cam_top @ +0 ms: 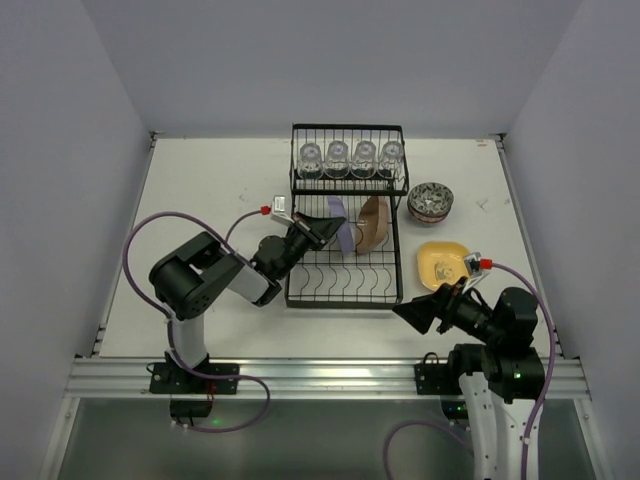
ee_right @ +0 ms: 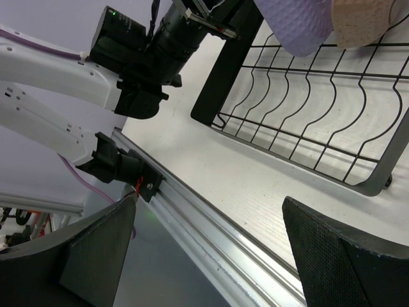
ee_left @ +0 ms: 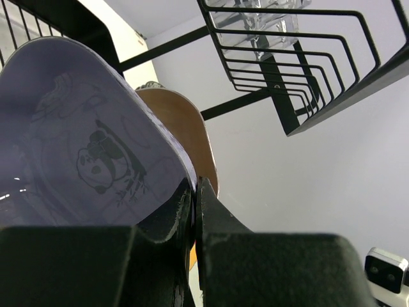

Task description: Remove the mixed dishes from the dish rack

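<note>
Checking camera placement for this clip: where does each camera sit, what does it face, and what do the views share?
Top external: above and behind the bases, looking down on the dish rack, left arm and right arm.
Left wrist: on the left arm, looking up past shut left jaws gripping the purple plate, glasses overhead.
Right wrist: on the right arm, facing the rack's lower tier and the left arm; open right jaws frame the bottom.
Shared: the purple plate shows in all three.
</note>
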{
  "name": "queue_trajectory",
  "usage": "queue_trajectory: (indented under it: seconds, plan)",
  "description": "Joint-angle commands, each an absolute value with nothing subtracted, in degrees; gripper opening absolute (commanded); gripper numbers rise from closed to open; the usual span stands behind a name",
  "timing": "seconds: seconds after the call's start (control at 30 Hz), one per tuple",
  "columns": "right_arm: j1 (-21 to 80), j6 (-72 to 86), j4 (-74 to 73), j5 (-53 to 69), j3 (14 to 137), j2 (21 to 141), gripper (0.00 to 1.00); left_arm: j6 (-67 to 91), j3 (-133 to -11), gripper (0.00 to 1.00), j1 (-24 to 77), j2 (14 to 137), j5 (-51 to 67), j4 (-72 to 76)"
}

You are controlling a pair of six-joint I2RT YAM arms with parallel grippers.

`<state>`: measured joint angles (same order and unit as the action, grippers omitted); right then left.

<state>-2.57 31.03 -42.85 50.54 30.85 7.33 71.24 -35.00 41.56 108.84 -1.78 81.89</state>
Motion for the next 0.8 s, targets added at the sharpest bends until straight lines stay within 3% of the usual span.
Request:
queue_trajectory:
  seconds: [0.0,0.77]
  plan:
    - [-2.3,30.8,-43.2,51.6,33.0,6.7,0.99,74.2,-32.3,0.00,41.8,107.0,-2.8,108.5]
    - [-2.3,30.8,-43.2,51.3,32.7,6.2,0.99,74.4,-36.9,0.00,42.5,103.8,6.0,108.5]
